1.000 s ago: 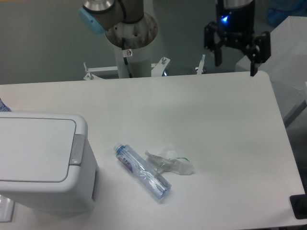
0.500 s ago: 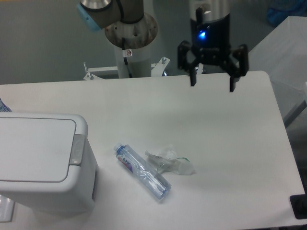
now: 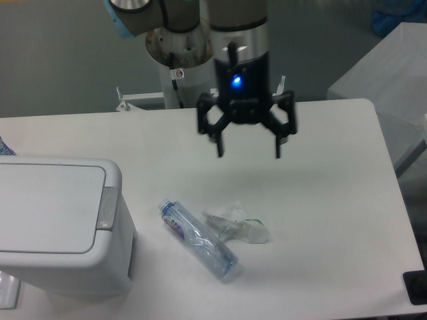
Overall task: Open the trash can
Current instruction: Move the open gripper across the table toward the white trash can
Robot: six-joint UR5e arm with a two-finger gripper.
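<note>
The trash can (image 3: 57, 227) is a large white boxy bin at the left front of the table, its flat lid down and a grey latch tab (image 3: 107, 208) on its right edge. My gripper (image 3: 249, 152) hangs open above the middle of the table, well to the right of the bin and apart from it. Its two dark fingers (image 3: 219, 141) point down with nothing between them.
A clear plastic bottle (image 3: 197, 239) lies on the table just right of the bin, with a crumpled clear wrapper (image 3: 237, 227) beside it. The arm's base column (image 3: 181, 47) stands behind the table's far edge. A grey surface (image 3: 390, 67) stands at the right.
The open gripper has swept left and toward the front, from above the table's far right corner to above its middle. The bin, bottle and wrapper have not moved.
</note>
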